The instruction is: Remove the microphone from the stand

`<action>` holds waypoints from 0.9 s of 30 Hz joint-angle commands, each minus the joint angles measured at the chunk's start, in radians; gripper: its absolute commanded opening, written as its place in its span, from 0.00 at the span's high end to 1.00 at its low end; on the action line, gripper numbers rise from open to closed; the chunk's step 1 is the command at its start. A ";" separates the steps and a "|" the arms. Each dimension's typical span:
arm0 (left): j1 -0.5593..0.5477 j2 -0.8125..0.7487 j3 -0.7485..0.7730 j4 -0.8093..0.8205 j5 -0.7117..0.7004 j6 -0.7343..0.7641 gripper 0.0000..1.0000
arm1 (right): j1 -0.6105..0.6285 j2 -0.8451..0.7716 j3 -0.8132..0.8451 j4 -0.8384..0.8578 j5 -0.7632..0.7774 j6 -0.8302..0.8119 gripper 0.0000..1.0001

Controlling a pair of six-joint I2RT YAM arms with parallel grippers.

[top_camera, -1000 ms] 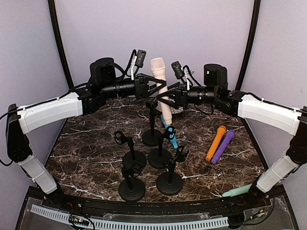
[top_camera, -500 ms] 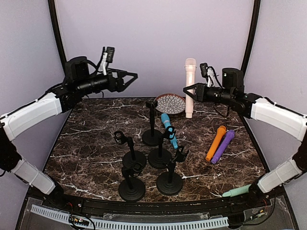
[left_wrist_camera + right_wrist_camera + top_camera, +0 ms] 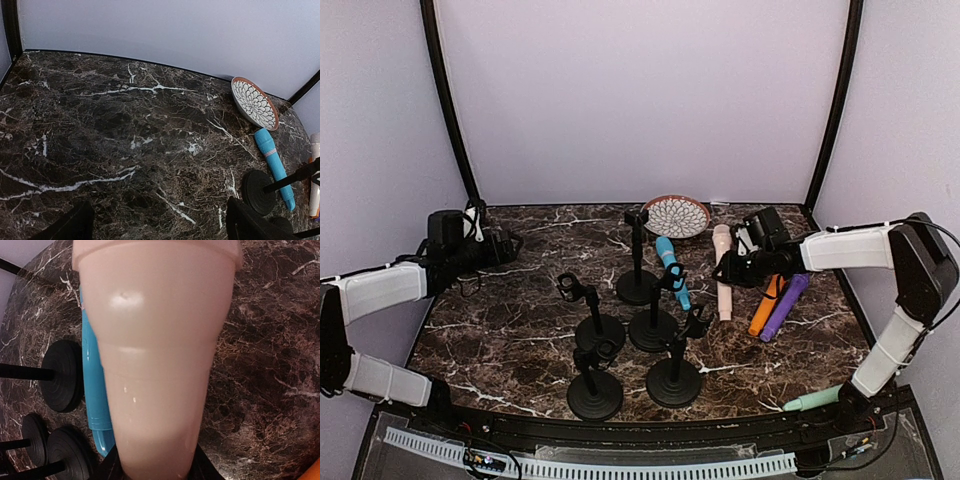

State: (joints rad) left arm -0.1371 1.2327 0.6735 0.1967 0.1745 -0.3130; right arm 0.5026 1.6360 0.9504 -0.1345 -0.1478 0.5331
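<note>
Set-down step: right fingers (image 3: 201,468) clamped on pink microphone (image 3: 723,285), desk (image 3: 510,330) just beneath them; next they should part and lift clear; left fingers (image 3: 75,227) apart, idle.

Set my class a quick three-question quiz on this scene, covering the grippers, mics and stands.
1. True or false: the left gripper holds a mic.
2. Which one does the right gripper hold? A orange mic, B cream mic, C purple mic.
3. Fill in: ___ black stands are on the table.
Key: 1 false; 2 B; 3 five.
</note>
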 commanded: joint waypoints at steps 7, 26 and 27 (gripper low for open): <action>0.046 -0.083 -0.120 0.121 -0.037 -0.002 0.04 | -0.014 0.029 0.050 0.002 0.083 0.003 0.23; 0.193 -0.217 -0.509 0.577 -0.263 0.247 0.01 | -0.473 -0.457 -0.489 0.768 0.258 -0.323 0.02; 0.192 -0.211 -0.511 0.590 -0.260 0.251 0.01 | -0.479 -0.468 -0.528 0.818 0.289 -0.346 0.02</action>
State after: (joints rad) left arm 0.0536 1.0199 0.2043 0.5850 -0.0784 -0.1432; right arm 0.0502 1.2148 0.5545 0.3801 0.0410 0.2977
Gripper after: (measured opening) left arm 0.984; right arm 0.980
